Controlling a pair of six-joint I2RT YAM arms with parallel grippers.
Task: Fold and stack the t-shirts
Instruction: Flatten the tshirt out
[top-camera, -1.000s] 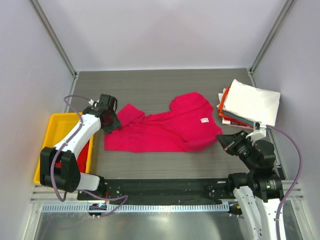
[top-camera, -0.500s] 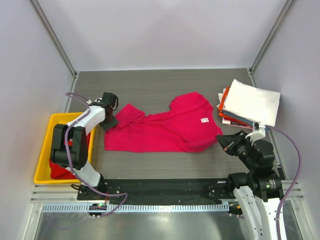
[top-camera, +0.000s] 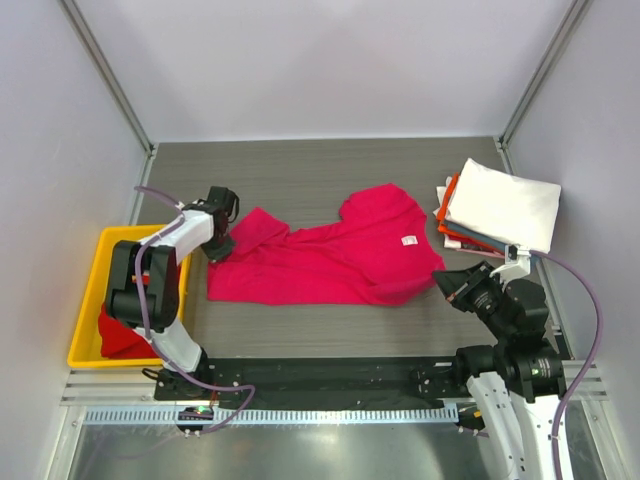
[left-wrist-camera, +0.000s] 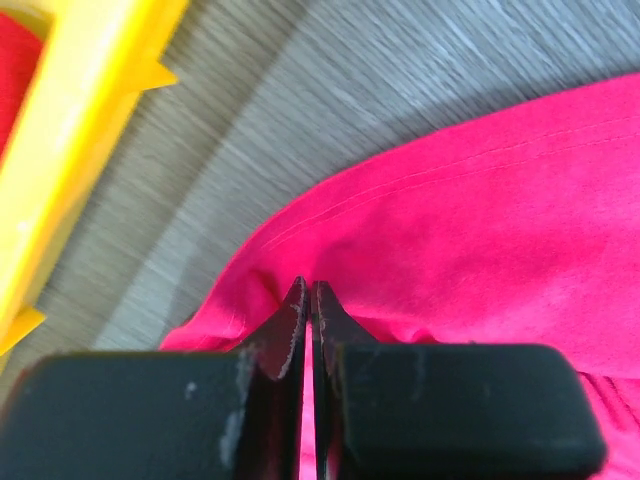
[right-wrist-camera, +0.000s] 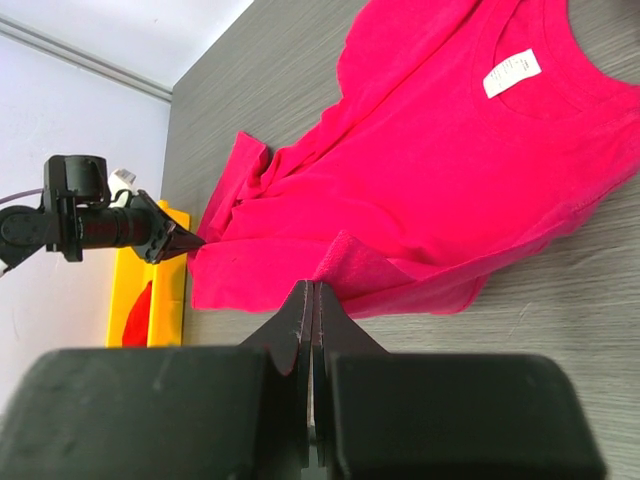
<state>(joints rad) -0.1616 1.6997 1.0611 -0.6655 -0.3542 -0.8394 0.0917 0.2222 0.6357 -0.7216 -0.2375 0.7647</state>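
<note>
A magenta-pink t-shirt lies spread and rumpled across the middle of the table, its neck label facing up. My left gripper sits at the shirt's left edge. In the left wrist view the left gripper is shut, with pink cloth pinched and puckered at its tips. My right gripper is shut on the shirt's right edge. It holds the cloth up off the table. Folded t-shirts are stacked at the right, a white one on top and an orange edge showing. A darker red t-shirt lies in the tray.
A yellow plastic tray stands at the left edge of the table, close to my left arm. The enclosure's walls close in the back and both sides. The black rail with the arm bases runs along the near edge.
The left gripper has closed on the shirt's left edge, and the left arm has drawn its elbow back over the tray. The right arm has not moved.
</note>
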